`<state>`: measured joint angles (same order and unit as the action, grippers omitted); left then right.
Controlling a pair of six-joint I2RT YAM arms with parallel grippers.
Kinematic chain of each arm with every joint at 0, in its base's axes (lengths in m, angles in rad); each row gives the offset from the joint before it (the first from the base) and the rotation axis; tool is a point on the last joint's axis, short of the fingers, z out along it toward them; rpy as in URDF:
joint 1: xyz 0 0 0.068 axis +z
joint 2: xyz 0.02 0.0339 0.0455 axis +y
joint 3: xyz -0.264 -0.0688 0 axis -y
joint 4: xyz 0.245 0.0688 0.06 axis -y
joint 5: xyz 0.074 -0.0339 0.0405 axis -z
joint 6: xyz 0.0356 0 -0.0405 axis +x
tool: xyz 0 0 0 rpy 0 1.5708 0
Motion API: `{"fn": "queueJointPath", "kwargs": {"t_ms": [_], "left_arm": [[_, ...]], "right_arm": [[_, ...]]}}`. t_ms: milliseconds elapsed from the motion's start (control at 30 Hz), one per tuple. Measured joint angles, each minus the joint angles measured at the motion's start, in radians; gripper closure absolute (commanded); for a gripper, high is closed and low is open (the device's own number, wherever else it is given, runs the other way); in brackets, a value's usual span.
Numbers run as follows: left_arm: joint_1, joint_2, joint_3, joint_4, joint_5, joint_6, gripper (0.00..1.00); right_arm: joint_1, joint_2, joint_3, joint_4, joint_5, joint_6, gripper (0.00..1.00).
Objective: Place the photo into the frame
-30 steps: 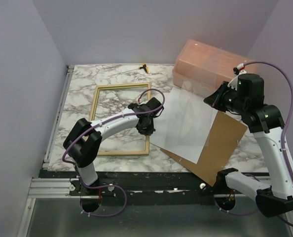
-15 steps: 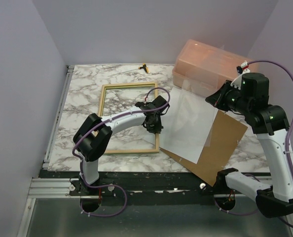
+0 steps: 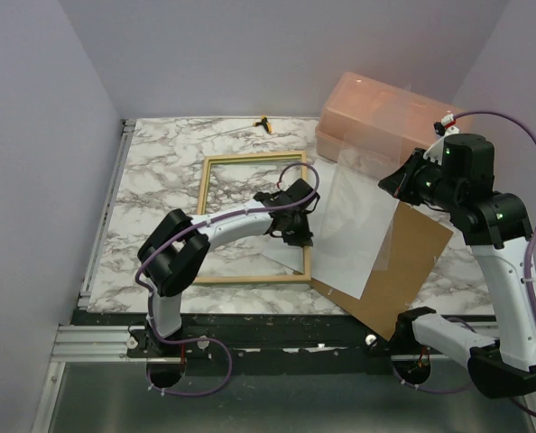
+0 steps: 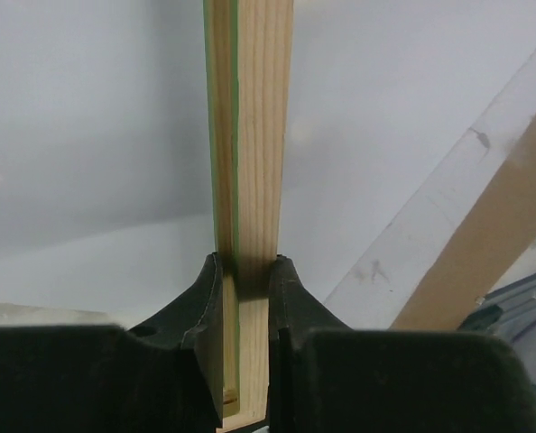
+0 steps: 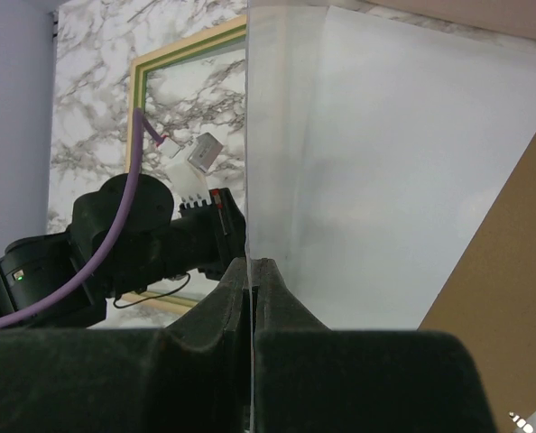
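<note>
The frame (image 3: pixel 250 159) lies bare-wood side up on the marble table; a green edge shows in the left wrist view (image 4: pixel 221 135). My left gripper (image 3: pixel 297 233) is shut on its right rail (image 4: pixel 245 266). That rail overlaps the left edge of the photo (image 3: pixel 349 234), a thin sheet with its white side showing. My right gripper (image 3: pixel 396 183) is shut on a clear plastic sheet and holds that sheet raised over the photo. The photo (image 5: pixel 385 180) lies flat beneath it. The frame also shows in the right wrist view (image 5: pixel 187 45).
A stiff brown backing board (image 3: pixel 412 262) lies under the photo's right part, reaching the table's near edge. A translucent orange box (image 3: pixel 376 113) stands at the back right. A small yellow and black object (image 3: pixel 265 124) lies by the back wall.
My left gripper has dragged the frame to the right, so its right rail now overlaps the photo's left edge. My right gripper has barely moved and still holds the clear plastic sheet raised.
</note>
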<state>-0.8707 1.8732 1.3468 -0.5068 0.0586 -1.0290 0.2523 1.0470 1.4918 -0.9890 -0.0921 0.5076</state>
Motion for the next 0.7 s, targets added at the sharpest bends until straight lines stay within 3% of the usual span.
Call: {"fn": "queueJointPath", "kwargs": {"t_ms": [100,200,400,533,700], "left_arm": [[-0.006,0.0,-0.011,0.05,0.034,-0.01,0.43],[-0.01,0.0,-0.021,0.112,0.087,-0.037,0.27],[-0.013,-0.027,-0.083,0.216,0.138,-0.046,0.2],[0.013,-0.132,-0.211,0.293,0.166,-0.044,0.19],[0.146,-0.335,-0.461,0.502,0.249,-0.047,0.19]], "right_arm": [[0.0,0.0,0.0,0.0,0.003,-0.005,1.0],[0.0,0.0,0.0,0.0,0.006,-0.009,1.0],[0.0,0.0,0.0,0.0,0.006,-0.012,0.99],[0.0,0.0,0.0,0.0,0.006,-0.011,1.0],[0.0,0.0,0.0,0.0,0.004,-0.011,0.99]]}}
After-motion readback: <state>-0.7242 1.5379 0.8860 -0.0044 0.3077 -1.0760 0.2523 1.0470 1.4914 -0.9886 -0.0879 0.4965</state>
